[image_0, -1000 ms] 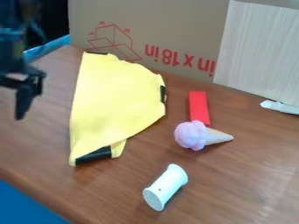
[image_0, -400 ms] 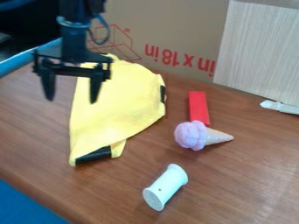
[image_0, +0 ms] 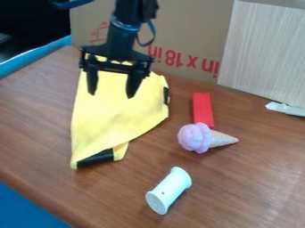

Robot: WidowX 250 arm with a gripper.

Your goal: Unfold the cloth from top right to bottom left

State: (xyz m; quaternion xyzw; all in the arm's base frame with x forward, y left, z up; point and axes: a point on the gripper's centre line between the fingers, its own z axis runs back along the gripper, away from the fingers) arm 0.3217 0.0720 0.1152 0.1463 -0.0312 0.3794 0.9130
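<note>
Red lettering [image_0: 183,59] runs upside down across the cardboard [image_0: 191,22] behind the bench [image_0: 238,187], and the arm partly covers a red line drawing [image_0: 99,34] to its left in the view. The yellow cloth [image_0: 107,122] lies folded on the left half of the bench, its left side almost straight, its right side bulging outward and narrowing toward the bottom. A black patch [image_0: 166,95] shows at its right edge, another black strip [image_0: 96,158] at the bottom beside a small yellow flap [image_0: 121,151]. The gripper [image_0: 111,96] hangs over the cloth's upper part, released, its two fingers spread wide.
</note>
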